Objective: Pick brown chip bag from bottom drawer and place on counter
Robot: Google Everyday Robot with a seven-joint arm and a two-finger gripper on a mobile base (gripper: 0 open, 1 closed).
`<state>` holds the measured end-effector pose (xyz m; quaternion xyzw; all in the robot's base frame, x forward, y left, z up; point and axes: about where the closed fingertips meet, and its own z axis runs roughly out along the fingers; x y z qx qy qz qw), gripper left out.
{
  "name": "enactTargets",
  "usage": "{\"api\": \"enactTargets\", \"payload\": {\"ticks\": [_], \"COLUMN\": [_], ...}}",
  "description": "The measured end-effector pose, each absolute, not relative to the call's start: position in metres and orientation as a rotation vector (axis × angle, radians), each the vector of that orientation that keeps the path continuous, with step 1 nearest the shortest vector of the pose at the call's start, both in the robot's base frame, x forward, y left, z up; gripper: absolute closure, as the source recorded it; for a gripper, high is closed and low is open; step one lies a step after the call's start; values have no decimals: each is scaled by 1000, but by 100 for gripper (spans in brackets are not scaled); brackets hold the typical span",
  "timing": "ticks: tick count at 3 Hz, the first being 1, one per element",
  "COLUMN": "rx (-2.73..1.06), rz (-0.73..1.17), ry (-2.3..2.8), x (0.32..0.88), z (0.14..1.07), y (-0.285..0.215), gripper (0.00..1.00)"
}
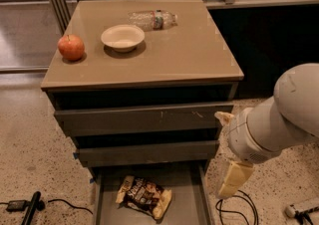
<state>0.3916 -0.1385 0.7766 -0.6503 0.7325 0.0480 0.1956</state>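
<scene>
In the single camera view we look down on a grey drawer cabinet (144, 119) standing on a speckled floor (30, 139). Its glossy tan counter (199, 55) carries three things, all toward the back left. A red apple (71, 47) sits near the left edge, and a white bowl (122, 37) stands upright just to its right. A clear plastic bottle (152, 19) lies on its side behind the bowl.

Below the counter, the two wider drawer fronts sit close to the cabinet face. The bottom drawer (185, 204) is pulled out toward us, and its flat grey floor is in plain sight. The brown chip bag (144, 196) lies flat in that drawer, left of centre and turned at a slant (its tan end points to the lower right). Nothing touches it.

The robot's white arm (279, 124) enters from the right edge, beside the cabinet's right front corner. The gripper (234, 179) hangs low off that arm, cream-coloured and pointing down. It is outside the bottom drawer, just beyond its right wall, and well apart from the chip bag. It is open, and it carries nothing that we can see.

On the floor, a dark cable (234, 211) loops under the gripper. A black rod-like object (30, 209) with a cord lies at the lower left.
</scene>
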Motion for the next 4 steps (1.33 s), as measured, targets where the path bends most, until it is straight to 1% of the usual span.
{"api": "enactTargets", "payload": {"ticks": [1, 2, 4], "rx": [-1826, -1831, -1690], "rz": [184, 184, 232], "ry": [2087, 2139, 2224], "x": [396, 408, 417], "z": [740, 694, 610], "y": [-116, -99, -105], "gripper": [0, 0, 0]}}
